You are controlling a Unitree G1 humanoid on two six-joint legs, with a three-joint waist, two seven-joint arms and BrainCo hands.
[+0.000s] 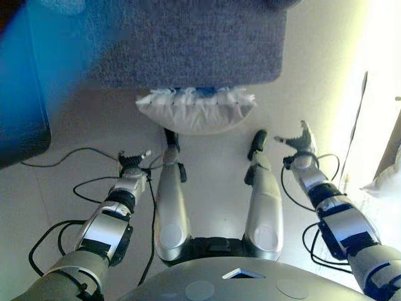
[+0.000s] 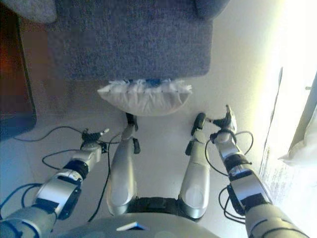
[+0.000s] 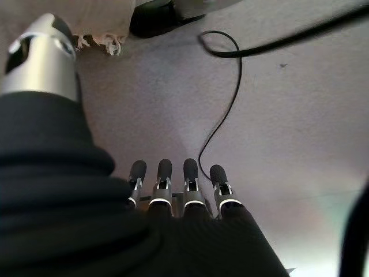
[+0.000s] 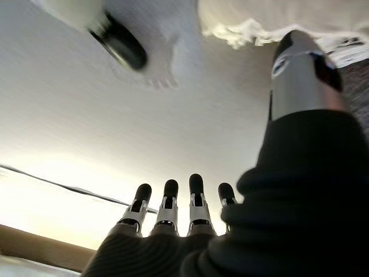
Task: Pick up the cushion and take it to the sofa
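Note:
A white cushion point(image 1: 195, 114) with a frilled edge lies on the pale floor, right against the front of the grey sofa point(image 1: 188, 44). My left hand point(image 1: 133, 160) hangs low to the cushion's near left, open and holding nothing. To the cushion's near right my right hand point(image 1: 301, 142) is also open and apart from it. A corner of the cushion's fringe point(image 3: 98, 40) shows past the left thumb, and its frilled edge point(image 4: 253, 26) past the right thumb.
A dark piece of furniture point(image 1: 19, 94) stands at the left beside the sofa. Another white cushion point(image 1: 387, 179) shows at the right edge, by a bright window area.

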